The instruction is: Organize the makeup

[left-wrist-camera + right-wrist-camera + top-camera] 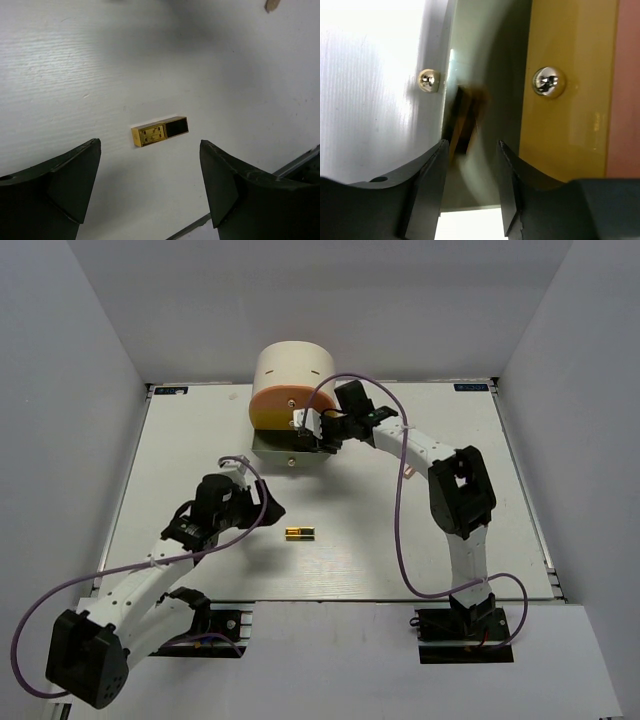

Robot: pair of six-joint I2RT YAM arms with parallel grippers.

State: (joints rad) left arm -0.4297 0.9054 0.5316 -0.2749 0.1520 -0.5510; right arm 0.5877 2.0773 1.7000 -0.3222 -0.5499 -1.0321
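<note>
— Which step of the tidying are you on?
— The pick-up, I judge. My left hand hangs wide open over the lipstick, which lies flat on the white ribbed surface, well apart from the cream rounded box
— And your other hand?
— My right hand is at the box's pulled-out drawer, near a shiny round knob. I cannot tell whether it grips anything
— Next?
— Sink lower and straddle the case squarely. It is small, gold, square-edged and slick-looking, so a skewed pinch could flick it away
</note>
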